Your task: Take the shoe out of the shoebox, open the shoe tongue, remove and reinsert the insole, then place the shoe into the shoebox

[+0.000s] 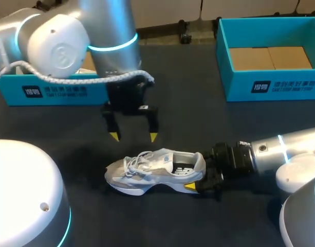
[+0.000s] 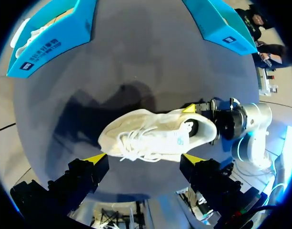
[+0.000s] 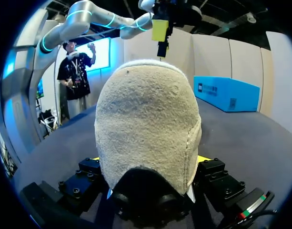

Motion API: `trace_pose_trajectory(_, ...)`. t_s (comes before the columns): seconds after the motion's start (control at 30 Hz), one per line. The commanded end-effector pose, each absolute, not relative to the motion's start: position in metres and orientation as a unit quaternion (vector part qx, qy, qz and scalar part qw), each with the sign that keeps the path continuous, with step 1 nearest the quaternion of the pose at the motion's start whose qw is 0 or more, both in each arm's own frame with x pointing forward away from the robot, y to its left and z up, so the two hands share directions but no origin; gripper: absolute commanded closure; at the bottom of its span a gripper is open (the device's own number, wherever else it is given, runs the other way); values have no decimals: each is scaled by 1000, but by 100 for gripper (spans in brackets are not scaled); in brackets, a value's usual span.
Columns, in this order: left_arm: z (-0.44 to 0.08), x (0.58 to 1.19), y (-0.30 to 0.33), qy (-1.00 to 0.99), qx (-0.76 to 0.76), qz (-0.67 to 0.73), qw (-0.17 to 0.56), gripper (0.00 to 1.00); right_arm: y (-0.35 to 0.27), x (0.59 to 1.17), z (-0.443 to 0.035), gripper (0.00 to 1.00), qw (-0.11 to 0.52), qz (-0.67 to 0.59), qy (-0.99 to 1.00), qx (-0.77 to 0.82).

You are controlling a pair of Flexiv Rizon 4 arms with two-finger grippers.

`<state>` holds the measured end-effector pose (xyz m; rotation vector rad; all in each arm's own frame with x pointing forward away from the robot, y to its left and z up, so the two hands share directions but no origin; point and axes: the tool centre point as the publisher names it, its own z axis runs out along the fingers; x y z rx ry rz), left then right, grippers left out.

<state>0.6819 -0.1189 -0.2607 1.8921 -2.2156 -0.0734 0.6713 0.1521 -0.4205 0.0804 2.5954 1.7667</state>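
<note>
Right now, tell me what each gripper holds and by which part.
The right gripper holds the shoe by its heel; the left gripper hangs open above the shoe, empty.

The shoe [image 1: 154,171] lay on the table [image 1: 70,128], toe toward 9 o'clock, heel held in the right gripper [image 1: 197,176] at 3; the left gripper [image 1: 132,136] hung at its 12, the shoebox [image 1: 273,85] at 1, another box [image 1: 54,90], perhaps occupied, at 10

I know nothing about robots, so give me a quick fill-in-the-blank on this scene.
The right end effector grips the shoe by its ____.
The left end effector hangs above the shoe, fingers ____.
The shoe lies on the dark ____, outside the right shoebox.
Missing: heel; open; table.
</note>
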Motion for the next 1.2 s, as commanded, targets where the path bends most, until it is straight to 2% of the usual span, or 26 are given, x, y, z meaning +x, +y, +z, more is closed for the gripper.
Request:
trace_pose_trajectory(0.03, -263, 690, -129, -756, 642, -46, 120, 0, 152, 671, -420, 100, 1, 562, 827, 26)
trace_pose_trajectory(0.27, -270, 681, -134, -735, 663, -79, 116, 0, 152, 671, -420, 100, 1, 562, 827, 26)
trace_pose_trajectory(0.9, -301, 672, -189, -702, 705, -101, 14, 0, 152, 671, -420, 100, 1, 562, 827, 26)
trace_pose_trajectory(1.2, -321, 668, -202, -697, 704, -137, -4, 0, 152, 671, -420, 100, 1, 562, 827, 26)
